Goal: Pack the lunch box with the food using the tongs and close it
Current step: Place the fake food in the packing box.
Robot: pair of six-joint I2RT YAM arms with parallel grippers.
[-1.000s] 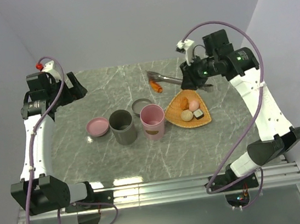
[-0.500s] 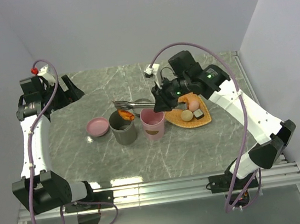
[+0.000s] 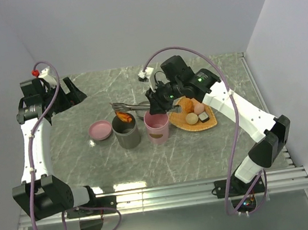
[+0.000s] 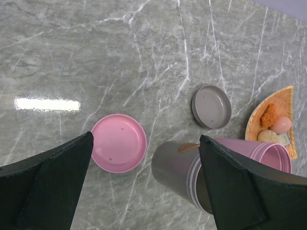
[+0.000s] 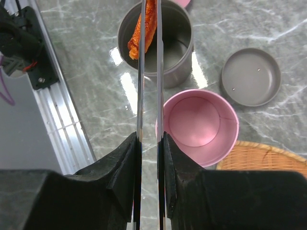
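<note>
Top external: fixed, high behind the arm bases, looking down over the whole grey marble table [image 3: 86, 161]. Left wrist: high above the table, facing down. Right wrist: close, sighting along the thin silver metal tongs [image 5: 141, 86]. All three views share the grey cylindrical cup [image 3: 125, 131] and the pink cylindrical cup [image 3: 157, 127].

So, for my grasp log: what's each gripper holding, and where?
The right gripper clamps the tongs across both arms, tips pinching an orange food piece; the left gripper holds nothing.

Glossy veined marble table [image 4: 144, 48], shiny metal tongs [image 3: 134, 106], woven straw-like tray [image 5: 259, 158], smooth matt plastic-looking pink cup [image 5: 225, 143].
</note>
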